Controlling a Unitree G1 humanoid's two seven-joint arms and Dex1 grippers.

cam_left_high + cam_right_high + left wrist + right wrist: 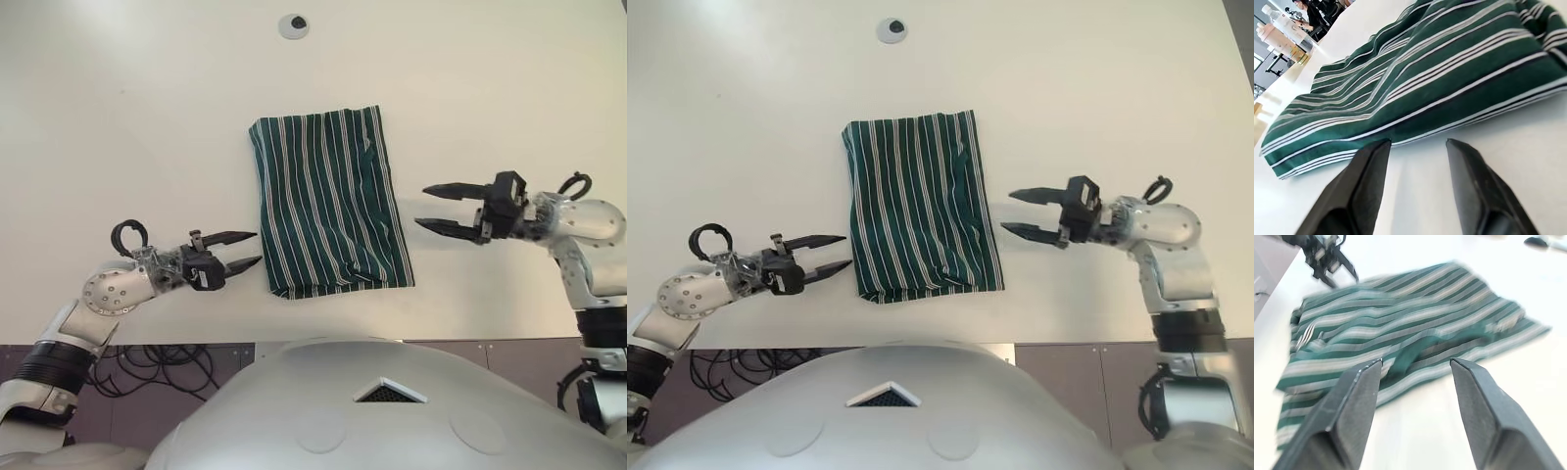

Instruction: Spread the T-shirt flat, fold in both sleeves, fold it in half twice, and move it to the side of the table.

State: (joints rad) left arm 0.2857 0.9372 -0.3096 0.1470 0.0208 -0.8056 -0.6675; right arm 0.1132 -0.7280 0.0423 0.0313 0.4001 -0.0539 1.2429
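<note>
A green T-shirt (pixel 327 204) with thin white stripes lies folded into a tall rectangle in the middle of the white table (pixel 127 127). My left gripper (pixel 253 249) is open just off the shirt's near left corner, its tips pointing at the cloth (pixel 1415 88) without touching it. On the other side, my right gripper (pixel 421 206) is open a short way from the shirt's right edge (pixel 1415 333), fingers aimed at it and holding nothing.
A small round grey fitting (pixel 293 25) is set into the table at the far edge. The table's near edge (pixel 147 343) runs just behind both arms, with black cables (pixel 157 367) hanging below it. Bottles (pixel 1283 36) stand far off.
</note>
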